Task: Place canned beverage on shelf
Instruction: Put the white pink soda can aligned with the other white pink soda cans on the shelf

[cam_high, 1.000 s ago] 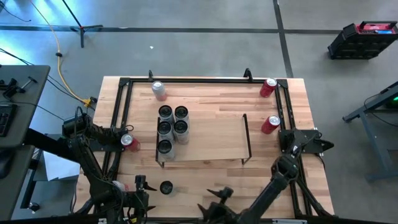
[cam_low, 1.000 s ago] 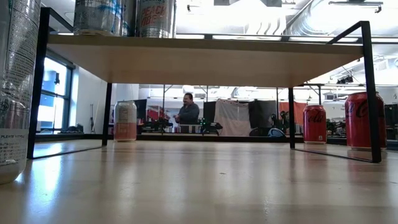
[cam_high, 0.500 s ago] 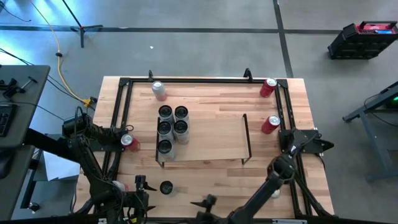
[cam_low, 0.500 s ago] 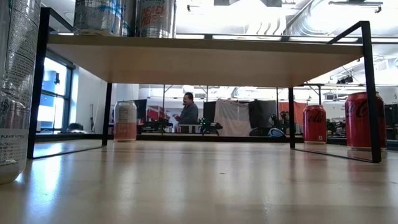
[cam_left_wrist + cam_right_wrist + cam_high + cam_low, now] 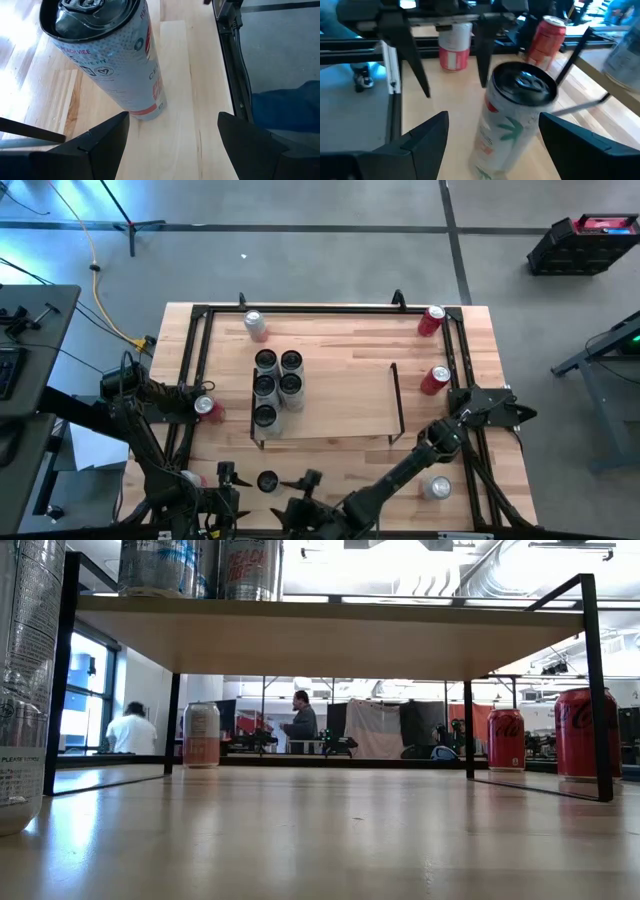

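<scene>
right hand (image 5: 308, 480), fingers spread, beside the near-edge can (image 5: 267, 481); left hand (image 5: 172, 131) spread.

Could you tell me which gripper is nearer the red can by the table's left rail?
Left. The left gripper sits close by the red can, toward the front edge; the right gripper is farther right.

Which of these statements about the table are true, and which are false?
1. Five cans stand on the low light-wood shelf with black wire ends. True.
2. The red can at the back right corner stands on that shelf. False: it stands on the tabletop, beyond the shelf's right end.
3. The right gripper is open, facing a white can with green leaf print. True.
4. The left gripper is shut on a can. False: it is open and holds nothing.
</scene>
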